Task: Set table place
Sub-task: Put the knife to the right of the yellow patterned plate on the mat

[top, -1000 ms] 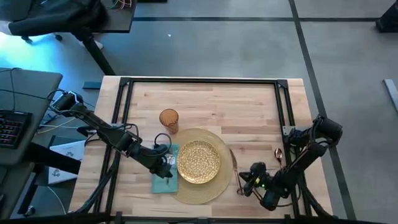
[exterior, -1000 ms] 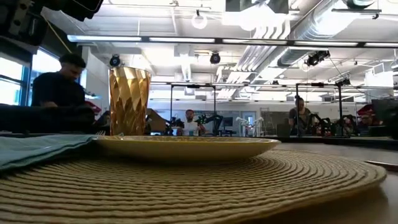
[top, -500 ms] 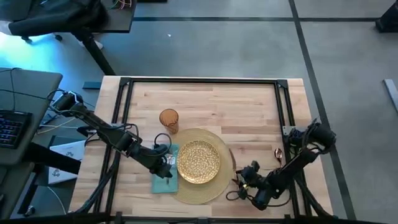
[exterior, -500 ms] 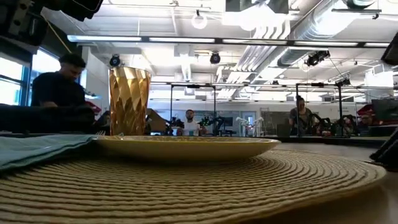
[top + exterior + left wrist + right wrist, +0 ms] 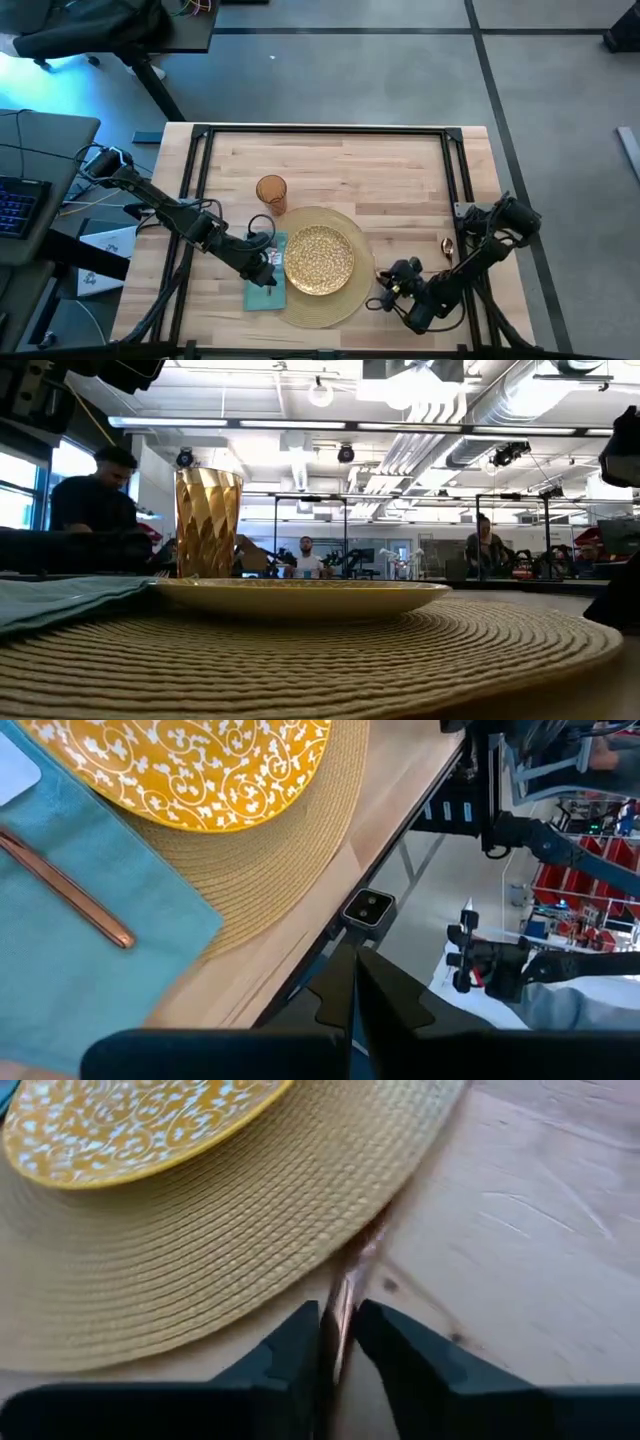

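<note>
Table (image 5: 400, 165): light wood top, black rail frame. Place setting sits toward the near edge, left of centre.

Round woven mat (image 5: 318, 305) carries a gold patterned plate (image 5: 319, 260) at its middle. Amber tumbler (image 5: 271, 192) stands upright on bare wood just off the mat's far-left rim, apart from the plate. Teal napkin (image 5: 262, 293) lies flat along the mat's left side, its edge tucked against the mat. A copper-coloured fork (image 5: 70, 892) lies on the napkin, seen in the left wrist view running diagonally across the cloth, close beside the plate but not touching it.

Right hand (image 5: 386, 291) is low at the mat's right rim, near the table's front edge. Right wrist view: the two dark fingers (image 5: 290, 1350) stand close together with a thin copper-coloured knife (image 5: 346, 1295) between them, gripped. The knife's far end reaches the mat's rim; whether it rests on the mat or on the wood just beside it cannot be told. Knife is blurred in that view.

Spoon (image 5: 447, 247) lies on bare wood to the right of the mat, well apart from the plate and beside the right arm's forearm, not touched by the hand.

Left hand (image 5: 268, 266) hovers over the napkin, just beside the plate's left edge. Fingers meet, nothing between them; the fork lies past the tips.

Low view: tumbler behind the plate, people seated in the room beyond.
</note>
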`<action>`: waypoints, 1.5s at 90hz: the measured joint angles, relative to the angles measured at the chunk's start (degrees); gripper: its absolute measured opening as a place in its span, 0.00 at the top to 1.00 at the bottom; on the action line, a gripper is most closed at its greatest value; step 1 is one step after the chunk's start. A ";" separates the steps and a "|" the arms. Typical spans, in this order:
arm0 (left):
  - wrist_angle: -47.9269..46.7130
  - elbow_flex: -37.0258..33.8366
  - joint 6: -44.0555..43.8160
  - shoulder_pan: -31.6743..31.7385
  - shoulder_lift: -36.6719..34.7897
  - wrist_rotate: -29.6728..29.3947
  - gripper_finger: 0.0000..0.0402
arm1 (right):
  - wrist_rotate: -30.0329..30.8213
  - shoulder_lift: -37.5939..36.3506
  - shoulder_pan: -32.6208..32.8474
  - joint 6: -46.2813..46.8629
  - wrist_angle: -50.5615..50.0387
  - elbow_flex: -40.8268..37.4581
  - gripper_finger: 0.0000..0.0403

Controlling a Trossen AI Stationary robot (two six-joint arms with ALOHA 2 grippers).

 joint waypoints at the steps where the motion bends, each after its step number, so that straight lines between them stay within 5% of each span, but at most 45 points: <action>1: 0.00 0.00 0.00 0.00 0.00 -0.01 1.00 | -0.01 0.01 0.03 0.17 -0.08 0.00 0.85; 17: 0.02 0.00 0.04 0.00 0.00 -0.32 1.00 | 0.04 0.00 0.13 2.87 -0.42 -0.04 0.98; 32: 0.04 0.00 0.02 0.00 0.00 -0.35 1.00 | -0.82 -1.12 1.20 14.67 -1.50 -0.21 0.99; 65: 0.04 0.00 0.04 0.00 0.00 -0.48 1.00 | -4.43 -11.24 0.90 14.86 -9.17 -0.81 1.00; 86: 0.07 0.00 0.48 0.00 0.00 -0.48 1.00 | 5.50 -13.34 -1.01 13.81 -0.30 -0.61 1.00; 103: 0.08 0.00 1.51 0.02 0.00 -0.44 1.00 | 5.37 -10.86 -5.84 10.33 8.59 -0.54 1.00; 135: 1.14 0.00 3.15 0.02 0.00 1.91 1.00 | -1.00 -5.59 -12.84 17.84 17.21 -0.48 1.00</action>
